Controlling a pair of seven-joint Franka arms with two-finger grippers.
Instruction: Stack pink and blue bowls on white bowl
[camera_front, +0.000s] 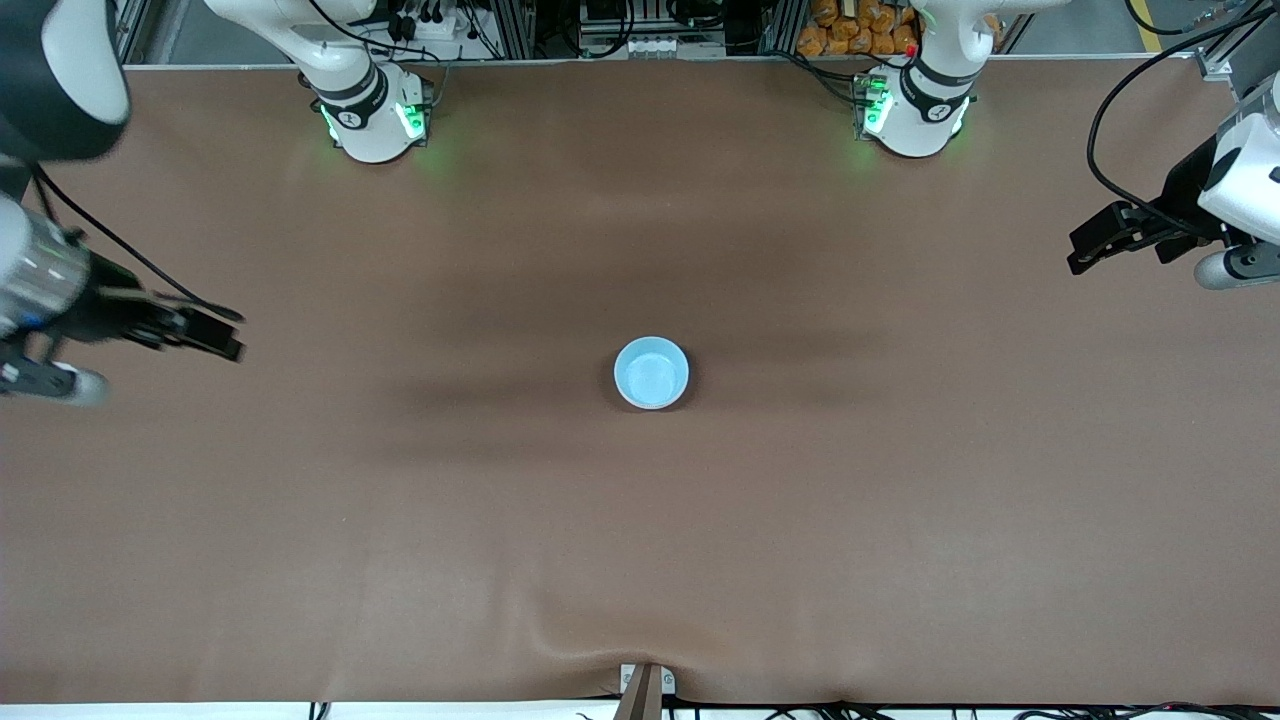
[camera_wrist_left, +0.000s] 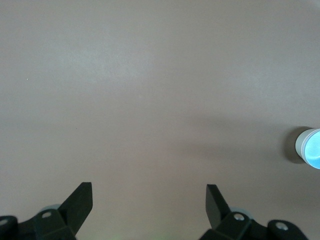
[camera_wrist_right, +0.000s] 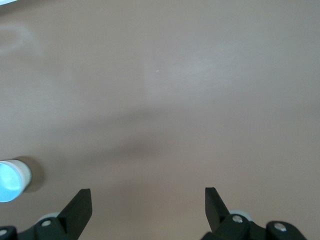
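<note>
A light blue bowl (camera_front: 651, 372) stands upright in the middle of the table. In the left wrist view (camera_wrist_left: 312, 148) and the right wrist view (camera_wrist_right: 9, 181) its blue inside shows above a whitish outer wall (camera_wrist_left: 300, 145); I cannot tell whether that wall is the white bowl. No pink bowl shows in any view. My left gripper (camera_front: 1075, 255) is open and empty, up over the table's edge at the left arm's end (camera_wrist_left: 149, 192). My right gripper (camera_front: 235, 335) is open and empty over the right arm's end (camera_wrist_right: 148, 197). Both are well away from the bowl.
The brown table cover (camera_front: 640, 540) has a ripple at its edge nearest the front camera, by a small bracket (camera_front: 645, 685). The two arm bases (camera_front: 375, 115) (camera_front: 915, 110) stand along the edge farthest from the front camera.
</note>
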